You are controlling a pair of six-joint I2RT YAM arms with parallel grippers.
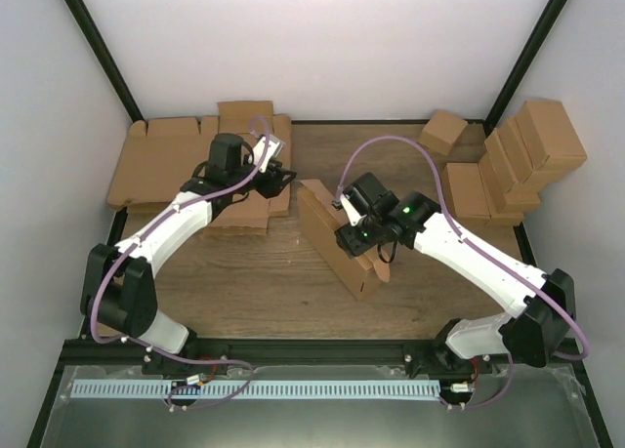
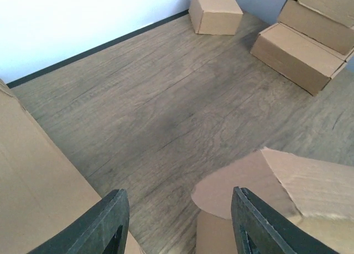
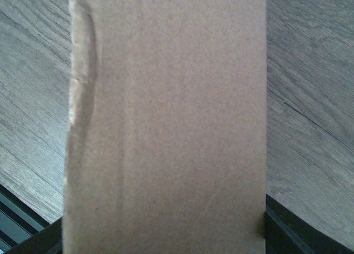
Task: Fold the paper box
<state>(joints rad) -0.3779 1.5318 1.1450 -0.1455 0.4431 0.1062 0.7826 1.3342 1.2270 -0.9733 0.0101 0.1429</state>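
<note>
**Plain brown cardboard paper box (image 1: 332, 235) mid-desk, gripped by the right fingers (image 1: 379, 257)**
A flat, matte panel with one creased edge fills the gap between the right fingers, which clamp it. The long box lies slantwise on the grey wood-grain desk (image 1: 254, 277). The left fingers (image 1: 276, 178) stand apart above flat brown cardboard blanks (image 1: 156, 165), near the box's far end.

Near-left table (image 1: 244, 292) open; paper box (image 1: 332, 243) blocks centre; boxes (image 1: 513, 165) crowd far right.

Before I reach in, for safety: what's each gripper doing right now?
Left gripper: open, holding nothing.
Right gripper: closed on the paper box.
</note>
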